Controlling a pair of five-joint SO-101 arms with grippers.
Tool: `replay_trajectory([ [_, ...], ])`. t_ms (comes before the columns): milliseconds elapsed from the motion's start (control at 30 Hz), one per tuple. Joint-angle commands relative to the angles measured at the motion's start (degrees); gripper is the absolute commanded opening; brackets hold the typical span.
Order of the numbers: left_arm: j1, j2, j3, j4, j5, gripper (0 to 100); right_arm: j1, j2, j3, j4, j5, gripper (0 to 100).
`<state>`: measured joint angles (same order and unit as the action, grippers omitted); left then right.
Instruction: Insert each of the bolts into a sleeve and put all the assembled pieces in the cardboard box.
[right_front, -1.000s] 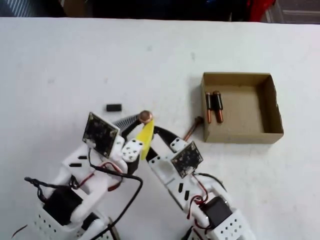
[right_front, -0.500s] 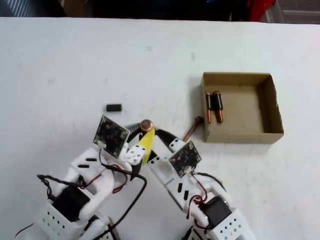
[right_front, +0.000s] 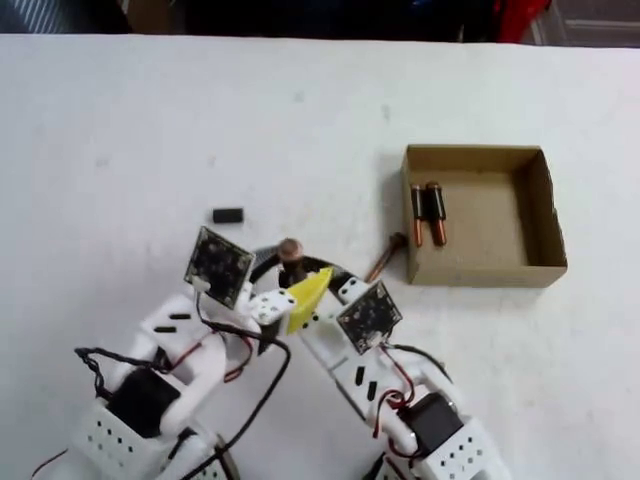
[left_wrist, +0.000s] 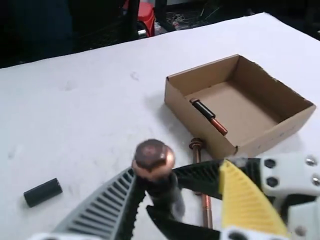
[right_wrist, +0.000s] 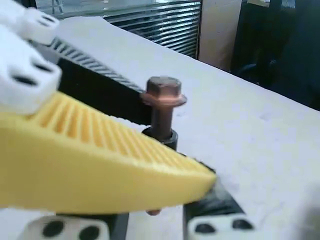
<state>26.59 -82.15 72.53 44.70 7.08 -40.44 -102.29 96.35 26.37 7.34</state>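
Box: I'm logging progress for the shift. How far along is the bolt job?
Done: two assembled pieces lie in the box. In hand: a bolt stands in a sleeve between the left gripper and right gripper. Remaining: one loose bolt beside the box and one loose sleeve to join, then boxing both pieces.
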Motion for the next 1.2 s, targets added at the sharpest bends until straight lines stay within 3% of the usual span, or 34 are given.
replay_trajectory([
  [0,-2.42,0.40,-0.09,-0.88,0.09,31,0.13,-0.84,0.53,-0.31,0.70,1.7],
  [467,-4.44,-2.07,-6.95,-1.49,0.09,31,0.22,-0.84,0.53,1.10,0.70,1.7],
  [600,-9.71,-5.85,-9.58,-1.23,0.00,30,0.22,-0.84,0.53,1.63,0.70,1.7],
  [667,-13.76,-7.60,-10.11,0.09,-2.55,27,0.22,-0.84,0.53,1.63,0.70,1.7],
  [867,-22.46,-14.46,-10.02,4.84,-8.88,1,0.22,-0.84,0.53,1.71,0.70,1.7],
  [967,-25.19,-18.68,-9.76,8.09,-9.05,6,0.57,-0.84,0.53,1.71,0.70,1.7],
  [1167,-27.91,-22.64,-9.76,15.47,-9.23,2,6.99,-0.84,0.53,1.71,0.70,1.7],
])
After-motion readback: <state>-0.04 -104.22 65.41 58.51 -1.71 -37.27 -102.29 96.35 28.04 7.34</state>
